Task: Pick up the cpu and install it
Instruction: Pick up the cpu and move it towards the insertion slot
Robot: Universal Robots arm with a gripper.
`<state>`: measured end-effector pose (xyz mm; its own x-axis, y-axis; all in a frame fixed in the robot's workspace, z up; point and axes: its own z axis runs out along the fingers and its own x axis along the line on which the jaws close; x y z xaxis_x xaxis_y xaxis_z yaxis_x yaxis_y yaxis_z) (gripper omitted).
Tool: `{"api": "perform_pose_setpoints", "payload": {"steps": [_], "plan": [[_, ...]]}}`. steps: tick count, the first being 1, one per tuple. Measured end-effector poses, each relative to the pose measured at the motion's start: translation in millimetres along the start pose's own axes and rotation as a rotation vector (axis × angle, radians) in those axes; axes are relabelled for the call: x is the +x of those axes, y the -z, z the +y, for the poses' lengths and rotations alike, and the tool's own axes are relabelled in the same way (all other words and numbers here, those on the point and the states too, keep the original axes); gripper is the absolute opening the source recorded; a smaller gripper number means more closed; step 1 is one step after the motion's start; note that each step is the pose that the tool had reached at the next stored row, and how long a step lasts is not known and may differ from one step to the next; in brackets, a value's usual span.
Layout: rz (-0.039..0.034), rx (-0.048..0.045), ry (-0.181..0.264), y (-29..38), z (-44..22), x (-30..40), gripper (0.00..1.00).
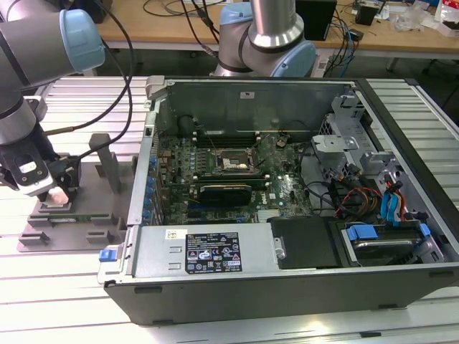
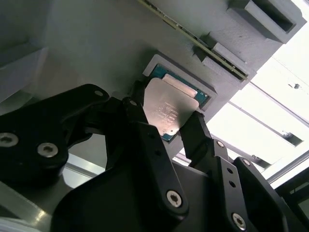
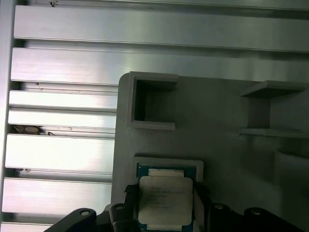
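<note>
On the slatted tabletop [image 1: 64,279], the end effector [image 2: 166,116] gripped the cpu [image 2: 169,102] by its edges in a grey tray [image 3: 217,111]. A level, edge-only hold looked wisest.

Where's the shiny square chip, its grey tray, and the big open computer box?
Shiny silver square cpu chip [image 3: 165,200], first wrist view, middle of metal top.
Grey plastic holder tray [image 3: 217,111], first wrist view, bare flat part.
Open metal computer case [image 1: 287,294], exterior view, near wall.
</note>
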<state>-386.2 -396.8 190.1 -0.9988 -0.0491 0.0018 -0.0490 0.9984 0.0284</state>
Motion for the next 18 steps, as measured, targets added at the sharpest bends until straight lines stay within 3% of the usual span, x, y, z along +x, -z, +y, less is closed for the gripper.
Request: {"api": "perform_pose_setpoints", "payload": {"steps": [3, 10, 18], "plan": [[-0.0001, -0.0008, 0.000, 10.3, 0.3, 0.1, 0.54], [-0.0002, -0.0009, 0.000, 24.8, 0.7, 0.0, 0.54], [-0.0001, -0.0007, 0.000, 24.4, 0.7, 0.1, 0.54]]}}
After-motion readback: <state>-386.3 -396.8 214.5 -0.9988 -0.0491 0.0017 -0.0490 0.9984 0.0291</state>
